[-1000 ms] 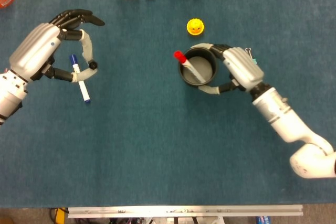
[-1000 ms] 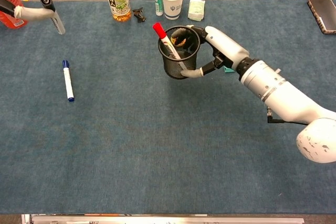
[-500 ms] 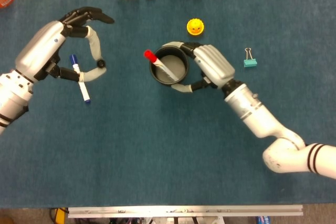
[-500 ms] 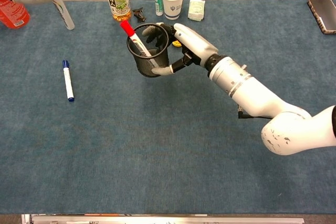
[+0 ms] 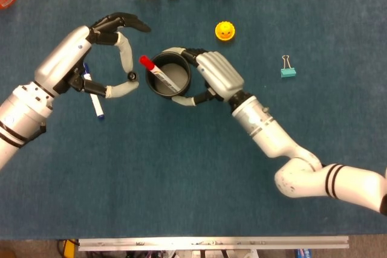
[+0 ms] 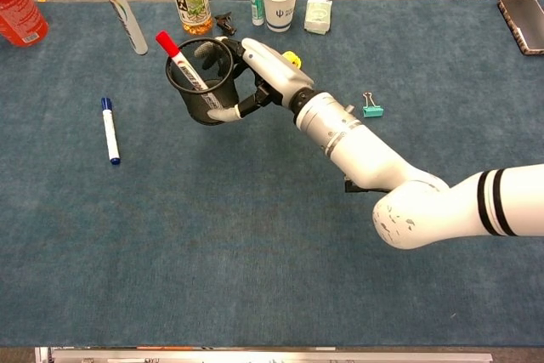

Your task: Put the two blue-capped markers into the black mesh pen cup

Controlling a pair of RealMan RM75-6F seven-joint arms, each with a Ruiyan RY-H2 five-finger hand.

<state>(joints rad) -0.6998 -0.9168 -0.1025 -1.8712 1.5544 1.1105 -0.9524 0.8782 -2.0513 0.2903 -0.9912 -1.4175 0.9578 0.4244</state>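
The right hand (image 5: 214,77) grips the black mesh pen cup (image 5: 167,78) near the blue-capped marker (image 6: 110,129); the left hand (image 5: 100,52), holding another marker, must next put it in the cup.

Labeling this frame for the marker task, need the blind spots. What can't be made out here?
- Second marker, in the left hand: the head view shows only its end; only one blue-capped marker lies on the table.
- That marker in the head view: its upper part is hidden under the left hand.
- Left hand, chest view: cut off by the top-left edge.
- Black mesh pen cup inside: bottom hidden by its wall; only the red-capped marker shows.
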